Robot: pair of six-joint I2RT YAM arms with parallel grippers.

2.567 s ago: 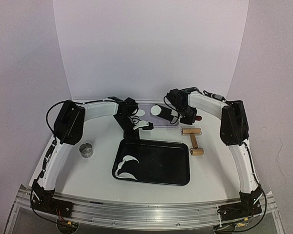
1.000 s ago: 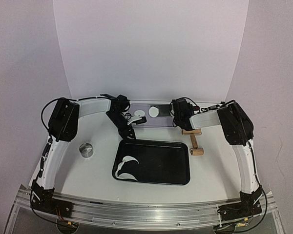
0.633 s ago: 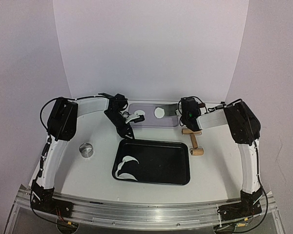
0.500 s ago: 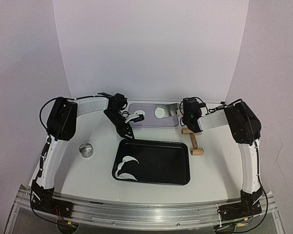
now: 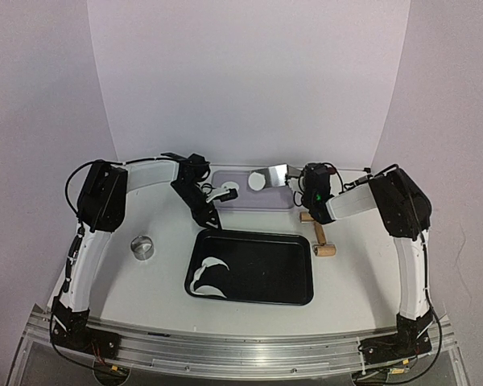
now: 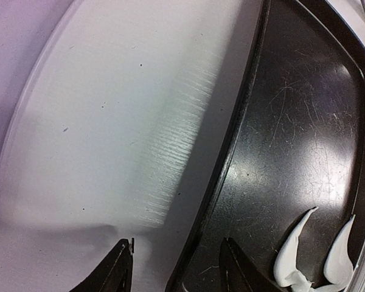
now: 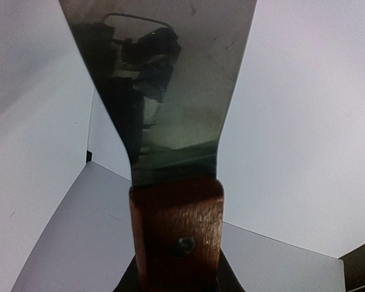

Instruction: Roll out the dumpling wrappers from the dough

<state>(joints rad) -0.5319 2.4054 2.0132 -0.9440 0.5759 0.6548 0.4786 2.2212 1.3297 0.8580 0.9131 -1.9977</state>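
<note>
One round white dumpling wrapper lies on the tip of the scraper's blade, above the purple mat at the back. A second white piece shows partly beside the left arm. Curved white dough scraps lie in the black tray; they also show in the left wrist view. My left gripper is open and empty, hanging over the tray's far left rim. My right gripper is shut on the wooden handle of a metal scraper, with its blade tilted up.
A wooden rolling pin lies right of the tray, under the right forearm. A small metal ring cutter stands on the table left of the tray. White walls close in the back and both sides.
My right arm has lifted and tipped the scraper's blade up off the mat. My left gripper has shifted slightly back and left and stays open.
</note>
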